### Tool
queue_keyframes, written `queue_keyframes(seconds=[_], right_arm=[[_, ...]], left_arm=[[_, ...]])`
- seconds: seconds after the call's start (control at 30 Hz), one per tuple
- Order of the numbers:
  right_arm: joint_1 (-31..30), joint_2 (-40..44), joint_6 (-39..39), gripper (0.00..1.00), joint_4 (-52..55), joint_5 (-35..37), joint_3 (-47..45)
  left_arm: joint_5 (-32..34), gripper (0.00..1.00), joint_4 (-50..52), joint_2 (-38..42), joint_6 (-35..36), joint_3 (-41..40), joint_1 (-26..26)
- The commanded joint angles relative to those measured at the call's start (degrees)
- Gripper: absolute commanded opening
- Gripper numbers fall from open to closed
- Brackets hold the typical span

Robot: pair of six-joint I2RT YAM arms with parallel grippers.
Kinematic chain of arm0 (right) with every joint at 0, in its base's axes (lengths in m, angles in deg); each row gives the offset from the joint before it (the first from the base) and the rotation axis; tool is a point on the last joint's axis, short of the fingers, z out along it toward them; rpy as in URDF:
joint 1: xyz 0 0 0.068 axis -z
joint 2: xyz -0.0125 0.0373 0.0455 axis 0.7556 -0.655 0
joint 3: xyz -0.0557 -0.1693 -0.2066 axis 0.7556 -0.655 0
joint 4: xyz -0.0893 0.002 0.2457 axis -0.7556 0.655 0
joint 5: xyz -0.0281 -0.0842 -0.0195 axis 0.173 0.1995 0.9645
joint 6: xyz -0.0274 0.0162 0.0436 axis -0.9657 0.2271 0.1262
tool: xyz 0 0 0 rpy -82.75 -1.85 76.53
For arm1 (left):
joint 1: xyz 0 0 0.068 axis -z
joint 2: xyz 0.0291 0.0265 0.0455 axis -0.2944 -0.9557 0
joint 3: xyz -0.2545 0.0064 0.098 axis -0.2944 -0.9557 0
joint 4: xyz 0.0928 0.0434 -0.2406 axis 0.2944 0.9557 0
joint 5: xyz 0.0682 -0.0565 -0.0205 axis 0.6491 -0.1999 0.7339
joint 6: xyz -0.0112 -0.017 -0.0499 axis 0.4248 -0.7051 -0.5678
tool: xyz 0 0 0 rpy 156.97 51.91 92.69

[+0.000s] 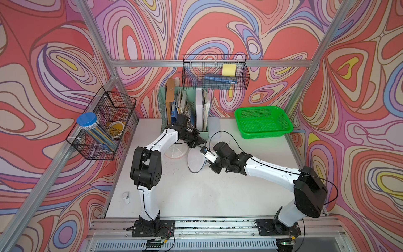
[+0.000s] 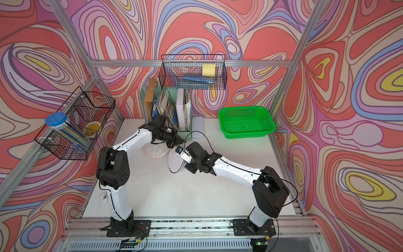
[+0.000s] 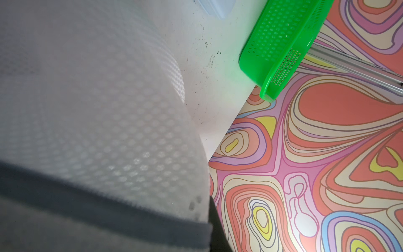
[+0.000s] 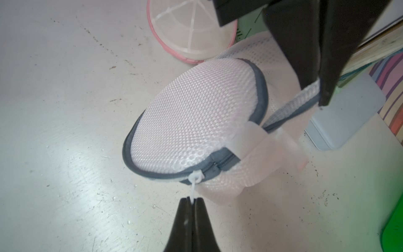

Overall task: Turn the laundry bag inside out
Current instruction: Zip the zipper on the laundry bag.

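Pinching the white zipper pull (image 4: 194, 182), the right gripper (image 4: 192, 199) has its jaws fully closed, the bag (image 4: 192, 122) lying just beyond their tips with its round mesh face tilted over the table (image 4: 54, 131). On the bag's far side the left gripper (image 4: 319, 89) is likewise closed, clamping a grey-edged mesh strip (image 4: 290, 109) of the bag, which spans the gap between both jaws. Farther back lie a pink-rimmed hoop (image 4: 189, 32) and a green basket (image 1: 262, 122).

Green basket (image 1: 261, 134) far right on table (image 1: 196, 196); wire basket (image 1: 189, 74) above file holder (image 1: 161, 102); blue-lidded jar (image 1: 86, 119) in side rack (image 1: 122, 104).
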Motion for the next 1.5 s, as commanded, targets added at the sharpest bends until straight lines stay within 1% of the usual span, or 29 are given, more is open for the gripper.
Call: queue_keyframes(seconds=[0.0,0.2,0.33,0.4,0.5,0.53,0.63,0.67,0.7,0.77,0.83,0.9,0.97,1.03,1.1,1.13,1.23,1.3,1.47], right_arm=[[-3.0,1.84,-3.55,0.0,-1.26,-0.1,-1.13],[-6.77,1.0,-3.49,0.0,-0.97,-1.33,-1.57],[-8.97,1.27,-3.4,0.0,-0.53,-1.89,-1.5],[-9.22,1.0,-2.1,0.0,-0.28,-1.5,-0.94],[-9.19,0.04,-0.07,0.0,0.75,-0.6,0.46],[-9.17,-0.09,0.32,0.0,0.79,-0.06,0.7],[-8.74,-0.21,0.89,0.0,0.06,0.72,0.89],[-8.22,-0.15,1.16,0.0,-0.29,0.26,0.78],[-7.9,-0.03,1.29,0.0,-0.47,0.01,0.8],[-7.25,0.07,1.68,0.0,-0.7,-0.02,0.97],[-6.91,0.15,1.68,0.0,-0.79,0.09,1.12],[-6.71,0.35,1.53,0.0,-0.71,0.0,1.21],[-6.55,0.39,1.57,0.0,-0.7,-0.05,1.32],[-6.52,0.13,1.68,0.0,-0.55,-0.23,1.62],[-6.53,-0.01,1.7,0.0,-0.46,-0.57,1.79],[-6.49,-0.2,1.65,0.0,-0.35,-0.64,2.09],[-6.49,-0.22,1.57,0.0,-0.51,-0.68,2.14],[-6.53,-0.32,1.22,0.0,-0.79,-0.83,2.16],[-6.49,-1.05,1.3,0.0,-0.2,-1.88,3.55]], left_arm=[[-0.24,0.0,-0.01,-1.91,-2.34,1.78,-1.41],[0.28,0.0,-3.03,-4.36,-7.81,3.48,-3.46],[1.06,0.0,-7.82,-4.87,-12.77,3.26,-4.69],[0.59,0.0,-9.18,-5.66,-13.32,3.87,-5.06],[0.1,0.0,-8.22,-5.98,-10.3,5.24,-5.07],[0.05,0.04,-8.2,-5.52,-8.78,5.06,-5.07],[0.37,0.41,-4.69,-3.82,-2.38,5.3,-5.2],[0.99,0.5,-2.58,-3.08,0.31,5.4,-5.26],[1.51,0.55,-0.64,-2.31,2.86,5.46,-5.32],[3.14,0.6,4.17,-0.65,9.22,5.57,-5.42],[5.69,0.61,8.58,1.94,15.87,4.41,-5.38],[8.0,0.61,11.28,5.01,20.54,1.37,-5.37],[8.97,0.6,12.59,8.5,23.89,-2.44,-5.33],[11.68,0.61,13.85,12.63,26.24,-6.57,-5.12],[15.46,0.62,16.18,15.9,27.72,-9.0,-4.94],[16.15,0.63,16.69,17.51,28.14,-10.29,-4.81],[13.64,0.62,14.98,20.86,27.13,-14.73,-3.68],[12.58,0.61,14.58,21.7,27.54,-16.1,-2.07],[12.84,0.59,15.58,20.29,30.52,-15.53,1.29]])
